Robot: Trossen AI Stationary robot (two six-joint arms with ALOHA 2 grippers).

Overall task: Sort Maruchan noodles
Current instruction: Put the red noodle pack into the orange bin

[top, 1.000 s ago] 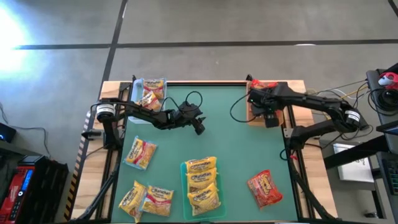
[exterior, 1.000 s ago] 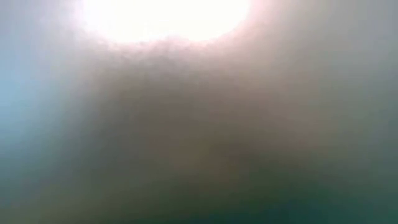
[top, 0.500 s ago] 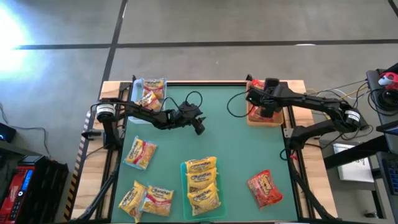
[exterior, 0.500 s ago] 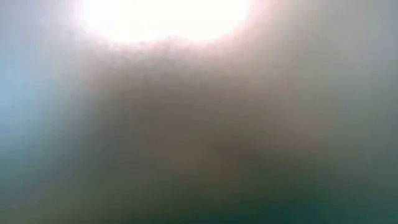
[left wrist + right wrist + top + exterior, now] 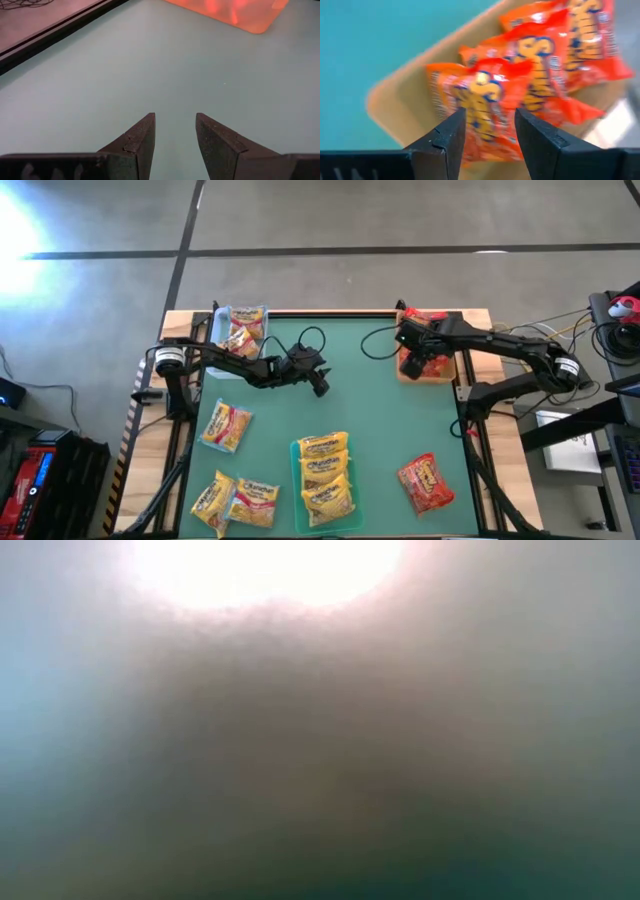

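The green mat (image 5: 370, 410) is my landmark, and I go by it. On its near edge, at the middle, a green tray (image 5: 325, 480) holds yellow packets; more yellow packets (image 5: 226, 425) lie loose on the mat's near left part, and one red packet (image 5: 425, 482) lies loose on its near right part. At the mat's far left corner a clear tray (image 5: 240, 330) holds yellow packets. At its far right corner sits the tan tray (image 5: 395, 107), with red packets (image 5: 530, 90) piled inside.

My right gripper (image 5: 418, 360) hangs over that tan tray, fingers (image 5: 540, 140) parted with nothing clamped between them; a red packet lies just beyond their tips in the tray. I judge the reds' drop-off is the step in hand. Next I would lift clear and swing toward the loose red packet, coming down flat so the crinkly wrap does not slip.

My left gripper (image 5: 320, 385) waits over the mat's middle, fingers (image 5: 140, 145) apart, empty
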